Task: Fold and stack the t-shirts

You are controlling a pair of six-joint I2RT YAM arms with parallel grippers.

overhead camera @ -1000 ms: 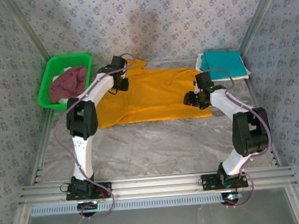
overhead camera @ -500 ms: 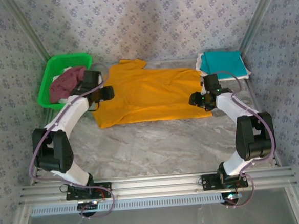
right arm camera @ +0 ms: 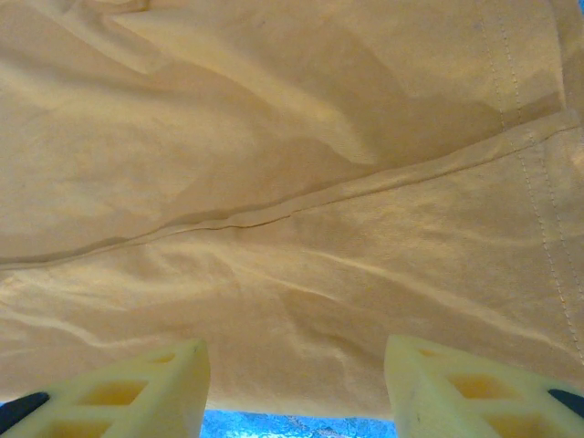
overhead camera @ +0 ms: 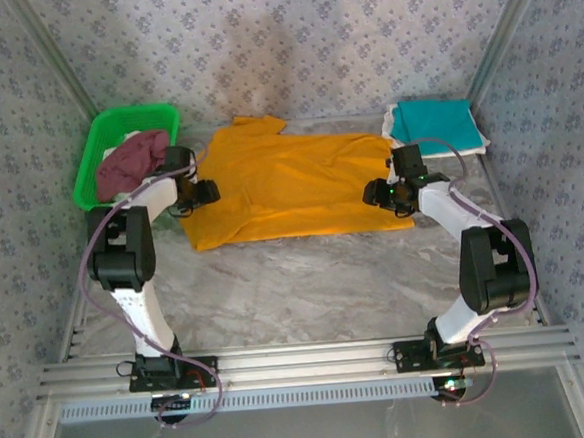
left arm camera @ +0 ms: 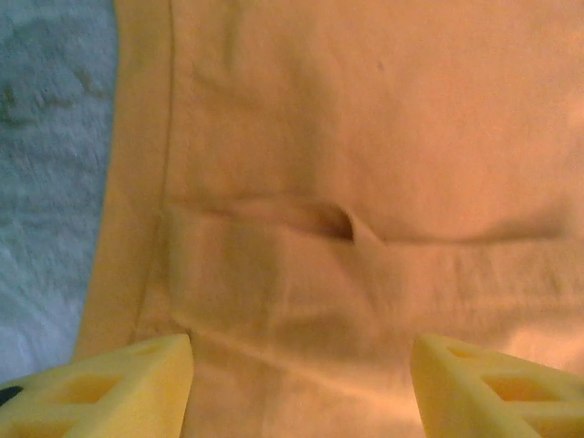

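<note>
Top camera — high behind arm bases [overhead camera: 168, 369], facing down and forward, far enough for whole table [overhead camera: 306, 278]. Left wrist camera close over orange shirt [left arm camera: 365, 137], own fingers [left arm camera: 100, 388] at bottom edge; right wrist camera likewise. Shirt common to all three.

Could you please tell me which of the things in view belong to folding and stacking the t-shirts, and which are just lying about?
For the job: orange tee, teal tee, white tee under the teal one, maroon tee.
Lying about: basket, holding the maroon tee.
</note>
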